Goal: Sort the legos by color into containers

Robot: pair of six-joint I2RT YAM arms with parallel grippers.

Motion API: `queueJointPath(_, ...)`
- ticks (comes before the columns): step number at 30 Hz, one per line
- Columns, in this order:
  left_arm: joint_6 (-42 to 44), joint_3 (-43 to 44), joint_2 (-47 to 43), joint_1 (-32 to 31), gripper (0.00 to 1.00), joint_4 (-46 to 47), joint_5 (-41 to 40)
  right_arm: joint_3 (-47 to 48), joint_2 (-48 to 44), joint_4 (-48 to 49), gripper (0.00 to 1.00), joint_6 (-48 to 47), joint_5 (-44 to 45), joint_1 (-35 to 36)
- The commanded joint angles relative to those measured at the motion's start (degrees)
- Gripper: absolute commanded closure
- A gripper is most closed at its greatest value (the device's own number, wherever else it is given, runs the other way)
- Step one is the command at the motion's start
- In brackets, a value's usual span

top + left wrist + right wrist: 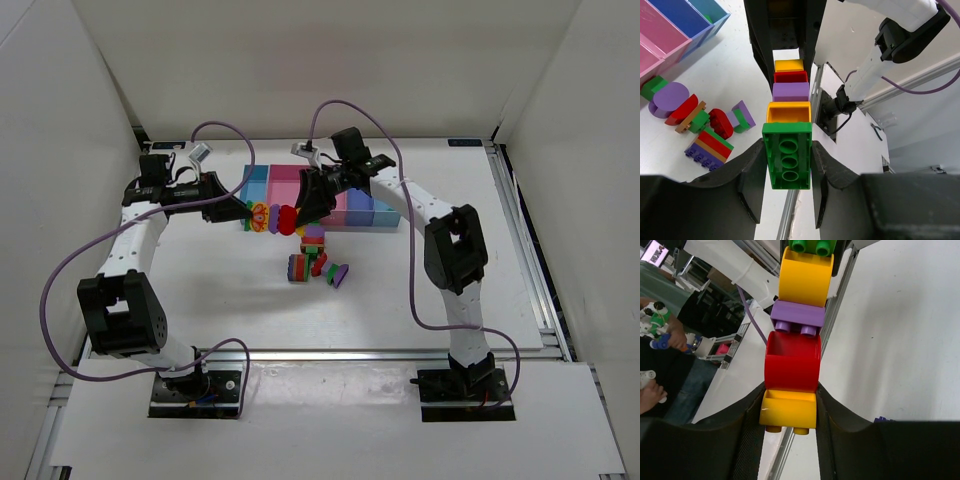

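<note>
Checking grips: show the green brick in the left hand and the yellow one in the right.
green brick (786, 162), left wrist view, its hollow underside.
yellow brick (788, 409), right wrist view, its side face.

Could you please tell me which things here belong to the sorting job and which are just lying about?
Job: brick chain, left gripper and right gripper clamping its ends, loose bricks, tray.
Lying about: purple cables, aluminium rail.

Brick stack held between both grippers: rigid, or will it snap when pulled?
Probably rigid: the brick stack spans straight between the left gripper and right gripper, no sag. Pulled, it likely splits at one stud joint; which one is unclear. Smooth hard plastic, so the green end brick may slip.
</note>
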Motion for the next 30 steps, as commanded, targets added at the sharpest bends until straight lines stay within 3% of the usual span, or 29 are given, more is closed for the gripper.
queueJointPath(1,1.38,1.20,-1.99,-0.30,0.86,0.34,4.26,0.52,-0.39,2.60,0.76,1.21,-2.02,0.45)
queueJointPath(11,2.44,0.85,-3.22,1.27,0.86,0.34,2.15,-1.68,-1.45,-2.15,0.96,-2.48,-1.14,-0.95)
queueJointPath(21,3.23,-1.52,-5.85,5.14,0.87,0.52,-1.45,-6.60,-6.10,-10.58,1.00,-11.17,0.27,-4.29)
queueJointPath(28,1.56,-3.72,-5.42,4.97,0.89,-3.69,-14.61,-8.10,-10.23,-17.35,1.00,-20.05,6.85,-5.88)
queueJointPath(30,1.21,-4.59,-5.59,4.45,0.90,-6.50,-24.01,-8.10,-11.81,-17.44,1.00,-20.84,10.35,-6.05)
